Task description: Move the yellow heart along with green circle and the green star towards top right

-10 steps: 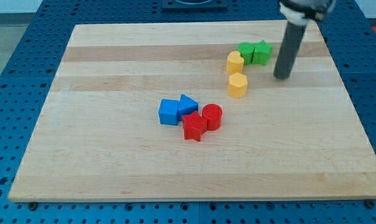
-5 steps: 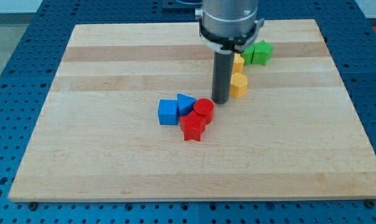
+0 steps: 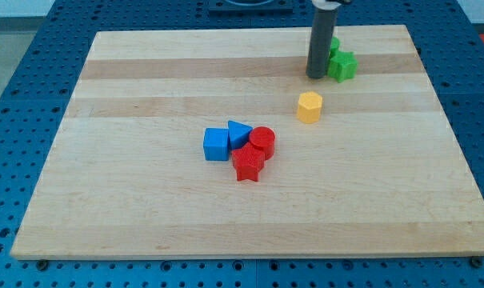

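Observation:
My tip (image 3: 316,77) rests on the board near the view's top right. The green star (image 3: 343,66) lies just right of the tip, close to the rod. A sliver of the green circle (image 3: 334,45) shows behind the rod's right side, above the star. The yellow heart does not show; the rod may hide it. A yellow hexagon block (image 3: 310,106) lies alone a little below the tip.
A cluster sits at the board's middle: blue cube (image 3: 216,145), blue triangle (image 3: 240,132), red circle (image 3: 262,142) and red star (image 3: 248,163). The wooden board (image 3: 146,208) lies on a blue perforated table.
The rod swept left to the red circle and nudged it left, then moved up to the green blocks. The yellow heart is no longer seen; the green blocks shifted slightly up and right.

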`<move>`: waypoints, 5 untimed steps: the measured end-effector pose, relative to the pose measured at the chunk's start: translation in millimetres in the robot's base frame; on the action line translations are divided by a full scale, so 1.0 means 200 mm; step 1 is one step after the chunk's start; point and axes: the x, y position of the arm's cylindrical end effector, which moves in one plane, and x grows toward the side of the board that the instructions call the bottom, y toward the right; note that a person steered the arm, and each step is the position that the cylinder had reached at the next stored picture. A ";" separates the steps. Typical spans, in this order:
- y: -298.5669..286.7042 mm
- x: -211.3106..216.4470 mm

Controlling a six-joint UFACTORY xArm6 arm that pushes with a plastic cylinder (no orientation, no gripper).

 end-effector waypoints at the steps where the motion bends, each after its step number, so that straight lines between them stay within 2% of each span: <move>1: -0.01 0.00; 3: -0.49 0.00; 4: -0.37 -0.17; 5: -0.22 -0.18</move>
